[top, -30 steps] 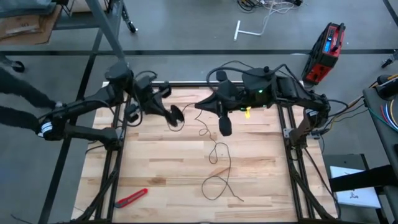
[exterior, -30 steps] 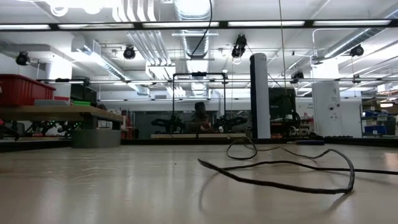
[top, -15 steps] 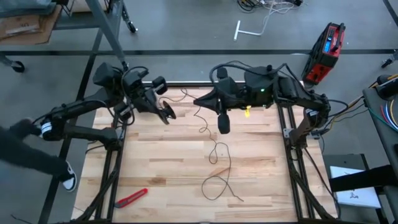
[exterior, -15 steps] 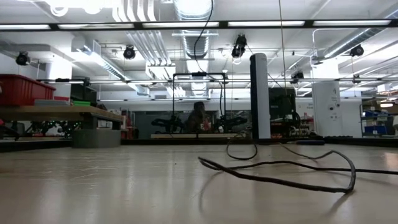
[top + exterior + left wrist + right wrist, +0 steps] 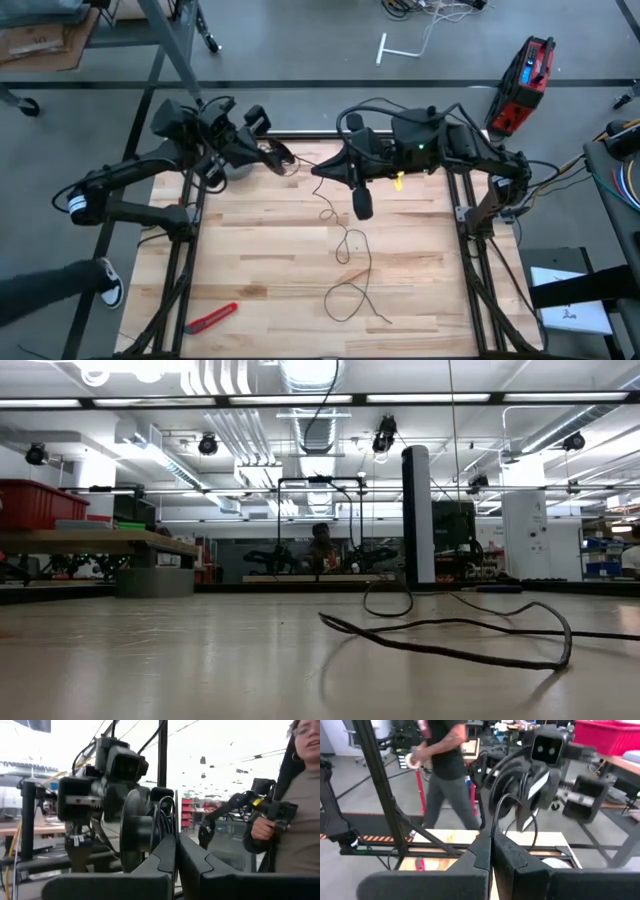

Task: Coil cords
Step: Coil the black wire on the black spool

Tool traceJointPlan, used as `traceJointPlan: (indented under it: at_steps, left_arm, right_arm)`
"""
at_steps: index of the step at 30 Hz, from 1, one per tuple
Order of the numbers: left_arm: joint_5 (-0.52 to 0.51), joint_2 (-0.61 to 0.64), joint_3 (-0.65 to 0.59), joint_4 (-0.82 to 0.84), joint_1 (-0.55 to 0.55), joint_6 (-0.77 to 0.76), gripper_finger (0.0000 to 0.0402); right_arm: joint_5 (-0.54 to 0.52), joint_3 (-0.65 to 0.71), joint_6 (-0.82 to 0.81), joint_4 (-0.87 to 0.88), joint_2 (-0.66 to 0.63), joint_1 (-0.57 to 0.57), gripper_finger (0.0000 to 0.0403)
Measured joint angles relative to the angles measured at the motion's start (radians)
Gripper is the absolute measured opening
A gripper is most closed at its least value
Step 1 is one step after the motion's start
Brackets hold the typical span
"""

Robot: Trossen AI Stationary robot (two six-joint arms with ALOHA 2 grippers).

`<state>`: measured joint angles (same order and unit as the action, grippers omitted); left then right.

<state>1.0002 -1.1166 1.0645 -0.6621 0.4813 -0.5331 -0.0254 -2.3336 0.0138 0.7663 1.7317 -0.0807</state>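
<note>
The cord (image 5: 345, 245) is a thin black line that snakes from the far middle of the table toward the near edge, with loops lying on the wood (image 5: 450, 635). Its black round reel (image 5: 137, 832) is held above the table's far edge by my left gripper (image 5: 278, 156), which is shut on it. My right gripper (image 5: 322, 168) faces the reel from the right, a short way off, and is shut on the cord. In the right wrist view the reel (image 5: 512, 785) shows just beyond the fingertips. My left gripper pinches the reel by the rim of one flange (image 5: 175, 827) between its two fingers. The fingers reach roughly level from the table's left. The reel stands on edge, lifted clear of the table. My right gripper pinches the cord (image 5: 494, 827) between its shut fingers, which point level toward the table's left. A short arc of cord rises from the fingertips toward the reel. The rest drops slack to the table.
A red-handled tool (image 5: 210, 318) lies near the table's front left corner. A person (image 5: 295, 805) stands close beyond the table, another (image 5: 445, 760) farther back, and a shoe (image 5: 110, 282) shows beside the left frame. Bare wood lies left and right of the cord.
My left gripper has carried the reel toward the table's far edge, turning as it went. The cord's loops on the table have stayed where they were.
</note>
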Motion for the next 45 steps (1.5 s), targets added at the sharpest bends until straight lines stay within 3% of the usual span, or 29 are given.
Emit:
traceJointPlan:
  at_steps: [6,18,26,35,45]
  left_arm:
    - [0.029,-0.019,-0.001,0.088,0.007,0.011,0.0]
    - [-0.037,-0.028,-0.001,0.027,0.012,0.054,0.0]
    - [0.012,-0.023,-0.001,-0.22,0.013,-0.046,0.0]
    - [0.02,-0.033,-0.001,-0.008,0.017,0.003,0.0]
    - [0.11,-0.074,-0.001,-0.056,-0.046,-0.068,0.0]
  right_arm:
    - [0.002,0.0,0.01,-0.014,-0.002,0.0,0.0]
    - [0.029,0.0,-0.001,-0.004,-0.011,-0.007,0.0]
    - [0.035,0.0,-0.018,0.046,-0.036,-0.018,0.0]
    - [0.034,-0.001,0.004,0.01,-0.041,-0.031,0.0]
    - [0.033,-0.001,0.05,-0.008,-0.019,-0.03,0.0]
